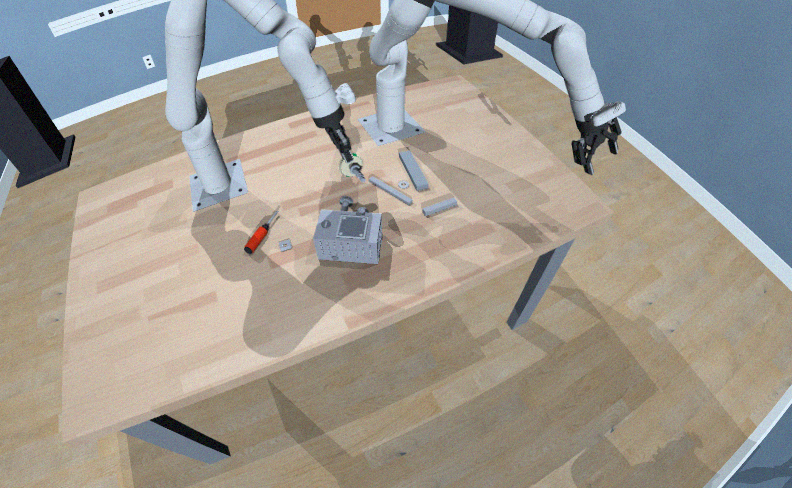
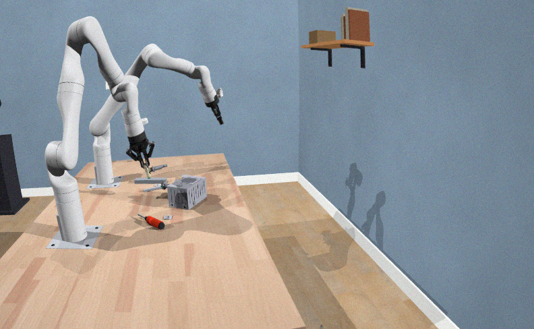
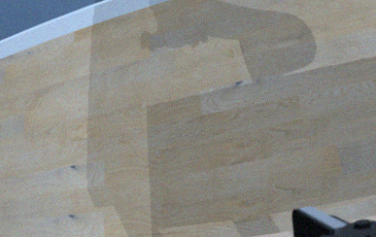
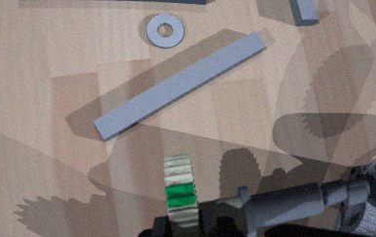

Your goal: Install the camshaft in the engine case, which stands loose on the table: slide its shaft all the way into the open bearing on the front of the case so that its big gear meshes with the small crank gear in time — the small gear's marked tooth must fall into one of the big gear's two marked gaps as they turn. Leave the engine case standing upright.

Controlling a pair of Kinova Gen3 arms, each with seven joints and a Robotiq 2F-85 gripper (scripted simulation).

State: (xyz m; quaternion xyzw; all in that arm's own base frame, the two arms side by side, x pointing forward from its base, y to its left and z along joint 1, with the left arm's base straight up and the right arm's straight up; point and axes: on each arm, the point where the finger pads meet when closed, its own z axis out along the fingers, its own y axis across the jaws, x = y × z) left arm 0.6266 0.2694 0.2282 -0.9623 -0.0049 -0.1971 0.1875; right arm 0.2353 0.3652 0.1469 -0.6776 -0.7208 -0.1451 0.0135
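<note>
The right hand (image 1: 348, 158) (image 2: 143, 164) (image 4: 182, 229) was pinching the camshaft (image 1: 358, 174) (image 2: 159, 168) (image 4: 286, 204) by its big gear (image 1: 346, 171) (image 2: 147, 172) (image 4: 180, 170), whose green marks showed in the wrist view. The camshaft was raised off the surface (image 1: 120, 339) (image 2: 138, 286) (image 4: 17, 97), out of the engine case (image 1: 349, 249) (image 2: 187, 193) and apart from it. The case stood upright, a small gear (image 1: 345, 199) (image 2: 162, 185) at its front. The left hand (image 1: 598, 158) (image 2: 220, 122) (image 3: 320, 223) was spread, holding nothing, well apart from the case. A washer (image 1: 399, 184) (image 4: 153, 30) lay between a slim bar (image 1: 390, 189) (image 4: 179, 86) and a thicker bar (image 1: 413, 170), with a short block (image 1: 439, 207) (image 4: 308, 15) near them. On the case's other side lay a red-handled screwdriver (image 1: 258, 238) (image 2: 154, 222) and, near it, a small square plate (image 1: 282, 243) (image 2: 166, 217). Whether the teeth lined up could not be told.
</note>
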